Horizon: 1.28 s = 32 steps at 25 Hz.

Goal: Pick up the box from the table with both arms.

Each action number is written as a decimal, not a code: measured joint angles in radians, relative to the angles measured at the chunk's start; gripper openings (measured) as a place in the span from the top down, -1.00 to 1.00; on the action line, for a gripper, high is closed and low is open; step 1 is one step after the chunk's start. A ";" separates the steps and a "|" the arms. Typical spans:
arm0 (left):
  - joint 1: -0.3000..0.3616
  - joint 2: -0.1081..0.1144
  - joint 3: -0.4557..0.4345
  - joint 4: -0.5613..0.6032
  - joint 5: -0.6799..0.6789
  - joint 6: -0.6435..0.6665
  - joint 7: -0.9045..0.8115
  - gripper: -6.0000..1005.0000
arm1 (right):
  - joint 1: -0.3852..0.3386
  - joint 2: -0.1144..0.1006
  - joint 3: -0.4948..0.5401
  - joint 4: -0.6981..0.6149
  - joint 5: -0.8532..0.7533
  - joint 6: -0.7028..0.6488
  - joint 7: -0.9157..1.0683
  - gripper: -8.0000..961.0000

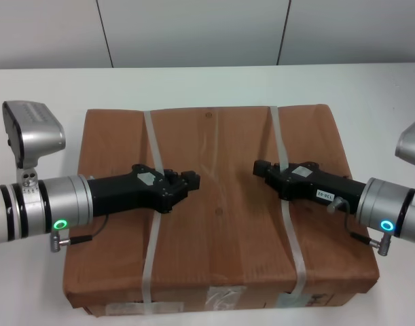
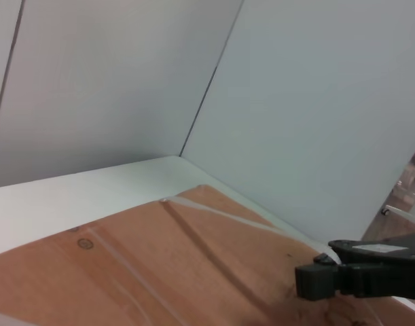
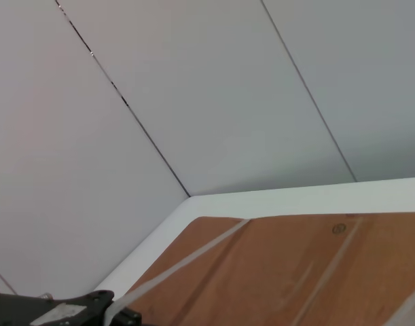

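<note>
Box (image 1: 221, 210) flat on counter (image 1: 370, 102), centre. Left pincer (image 1: 191, 180) over top from 9 o'clock, right pincer (image 1: 259, 168) from 3, facing inward near straps, likely staging two-arm lift. Finger state of both: cannot tell. No lift yet.

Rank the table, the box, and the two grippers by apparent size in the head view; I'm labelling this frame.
1. table
2. box
3. left gripper and right gripper: alike, no ranking.
</note>
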 joint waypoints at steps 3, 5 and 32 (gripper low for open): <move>0.000 0.000 0.000 0.000 0.000 0.008 0.008 0.83 | -0.001 0.001 -0.001 -0.003 0.001 -0.002 0.001 0.93; 0.001 0.000 0.000 0.002 0.000 0.009 0.016 0.83 | -0.002 0.001 0.001 -0.004 0.004 -0.006 -0.003 0.93; 0.017 0.008 0.000 0.105 -0.060 0.141 0.044 0.83 | -0.110 0.001 0.010 -0.049 0.139 -0.303 -0.140 0.93</move>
